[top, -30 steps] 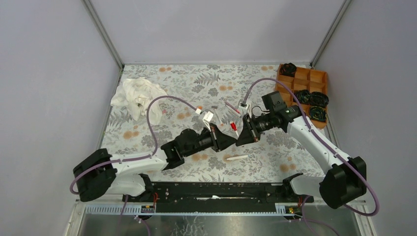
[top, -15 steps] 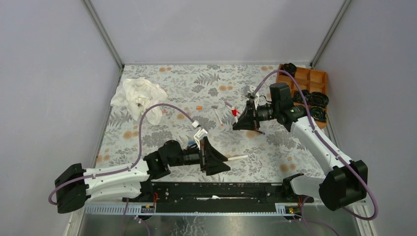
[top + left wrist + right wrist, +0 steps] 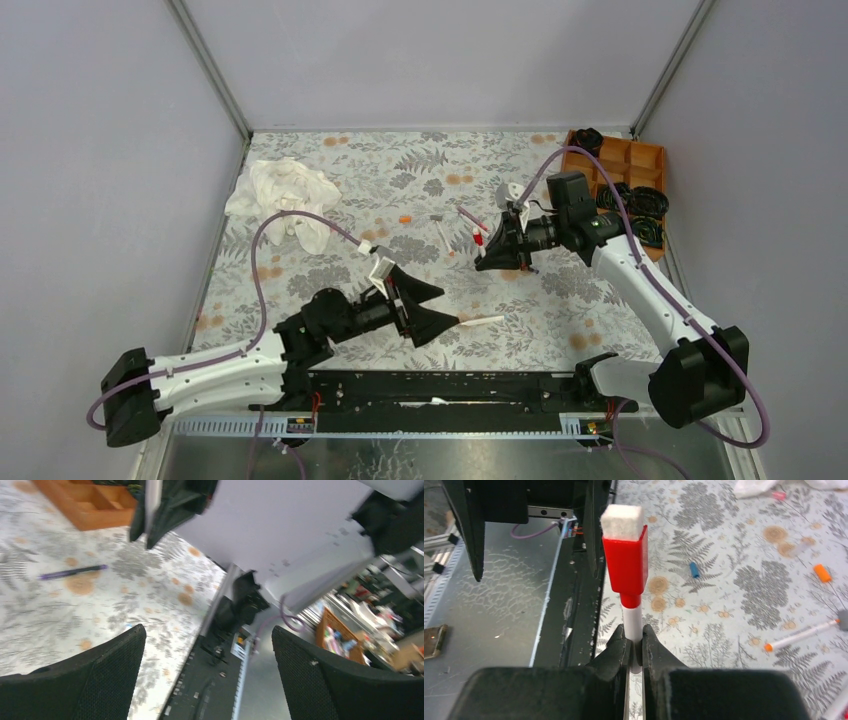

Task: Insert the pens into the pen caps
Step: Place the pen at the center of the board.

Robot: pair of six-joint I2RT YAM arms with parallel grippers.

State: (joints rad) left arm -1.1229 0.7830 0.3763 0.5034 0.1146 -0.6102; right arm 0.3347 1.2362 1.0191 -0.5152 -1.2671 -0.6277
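My right gripper (image 3: 634,645) is shut on a white-barrelled pen (image 3: 632,617) that wears a red pen cap (image 3: 625,562) with a white pad on its end. In the top view that right gripper (image 3: 490,252) hangs above the table's middle right, the red cap (image 3: 478,233) at its tip. My left gripper (image 3: 427,307) stands wide open and empty near the front edge, right beside a white pen (image 3: 482,321) lying on the table. In the left wrist view the left gripper (image 3: 207,635) holds nothing, and a purple pen (image 3: 72,572) lies beyond it. Loose blue (image 3: 694,570) and orange (image 3: 822,573) caps lie on the table.
A crumpled white cloth (image 3: 285,195) lies at the far left. An orange compartment tray (image 3: 628,160) with black coiled items stands at the far right. Loose pens (image 3: 441,229) and an orange cap (image 3: 404,218) lie mid-table. The black rail (image 3: 440,390) runs along the near edge.
The left gripper has opened wide and drawn back toward the near left. The right gripper, still shut on the red-capped pen, has risen and moved toward the far right.
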